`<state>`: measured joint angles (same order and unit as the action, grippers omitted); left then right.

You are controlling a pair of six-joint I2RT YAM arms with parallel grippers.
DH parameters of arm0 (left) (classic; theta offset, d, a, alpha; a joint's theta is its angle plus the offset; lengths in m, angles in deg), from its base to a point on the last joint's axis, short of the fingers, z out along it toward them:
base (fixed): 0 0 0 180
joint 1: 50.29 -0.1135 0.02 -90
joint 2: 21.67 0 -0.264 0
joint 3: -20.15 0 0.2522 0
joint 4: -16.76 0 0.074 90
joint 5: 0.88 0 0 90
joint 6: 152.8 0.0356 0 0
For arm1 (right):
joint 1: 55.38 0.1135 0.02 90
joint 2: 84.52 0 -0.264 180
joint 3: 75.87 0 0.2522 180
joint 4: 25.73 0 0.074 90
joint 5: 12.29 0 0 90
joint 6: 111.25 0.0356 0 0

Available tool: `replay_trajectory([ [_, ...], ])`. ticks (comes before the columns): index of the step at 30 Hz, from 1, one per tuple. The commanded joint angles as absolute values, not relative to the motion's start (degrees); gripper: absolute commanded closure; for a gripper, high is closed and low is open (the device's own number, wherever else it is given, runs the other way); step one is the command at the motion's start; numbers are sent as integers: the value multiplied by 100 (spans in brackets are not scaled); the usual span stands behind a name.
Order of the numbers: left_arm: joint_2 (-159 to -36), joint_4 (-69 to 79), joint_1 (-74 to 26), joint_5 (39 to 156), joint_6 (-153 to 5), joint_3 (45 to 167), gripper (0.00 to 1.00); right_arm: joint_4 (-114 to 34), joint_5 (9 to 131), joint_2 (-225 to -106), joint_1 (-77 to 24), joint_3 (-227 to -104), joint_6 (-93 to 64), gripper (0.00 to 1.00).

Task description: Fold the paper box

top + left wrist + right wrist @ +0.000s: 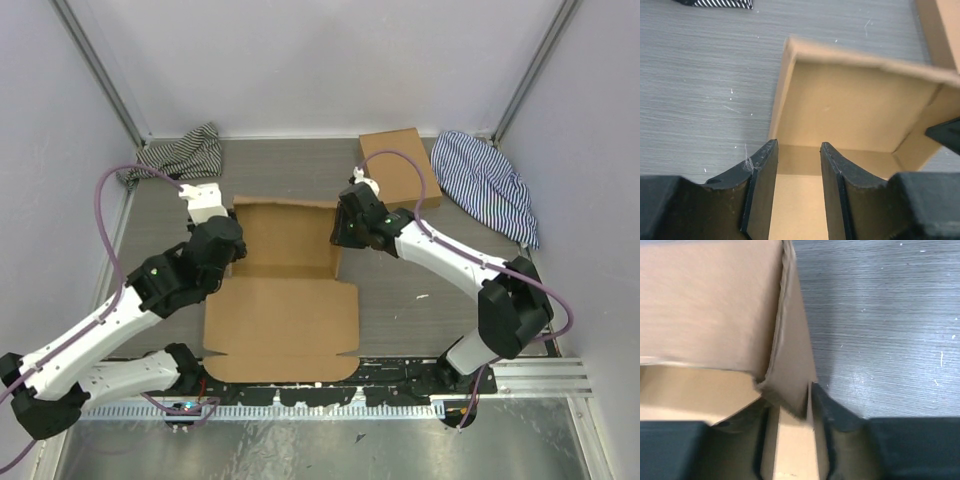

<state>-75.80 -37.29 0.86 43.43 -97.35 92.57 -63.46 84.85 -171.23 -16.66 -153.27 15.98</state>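
Observation:
The paper box (285, 240) is brown cardboard in the middle of the table, with its back and side walls raised and a wide flat flap (280, 320) lying towards me. My left gripper (228, 248) is at the box's left wall. In the left wrist view it (797, 150) is open, with the fingers (762, 170) over the box's floor beside the left wall (780, 90). My right gripper (345, 232) is at the right wall. In the right wrist view it (792, 415) is partly open around a folded strip of that wall (790, 355).
A smaller brown cardboard box (400, 165) stands at the back right, close behind my right gripper. A dark striped cloth (185, 150) lies at the back left and a blue striped cloth (490, 185) at the back right. Enclosure walls stand on three sides.

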Motion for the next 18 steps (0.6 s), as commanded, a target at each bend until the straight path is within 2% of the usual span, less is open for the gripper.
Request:
replay_trajectory([
  [1, -7401, -4058, 75, 4302, -9700, 9690, 54, -6701, 8083, -17198, -1694, -15864, 1902, 53],
  [3, -7292, -4046, 74, 4304, -9671, 9673, 53, -6752, 8103, -17144, -1697, -15929, 1800, 37],
  [5, -7192, -4082, 70, 4279, -9628, 9657, 52, -6875, 8223, -17107, -1696, -16096, 1593, 31],
  [12, -6922, -4585, 69, 4189, -9599, 9575, 51, -6827, 8560, -17484, -1706, -17242, -784, 31],
  [18, -6516, -4813, 73, 4206, -9654, 9425, 50, -6968, 8588, -18884, -1820, -18759, -1844, 35],
])
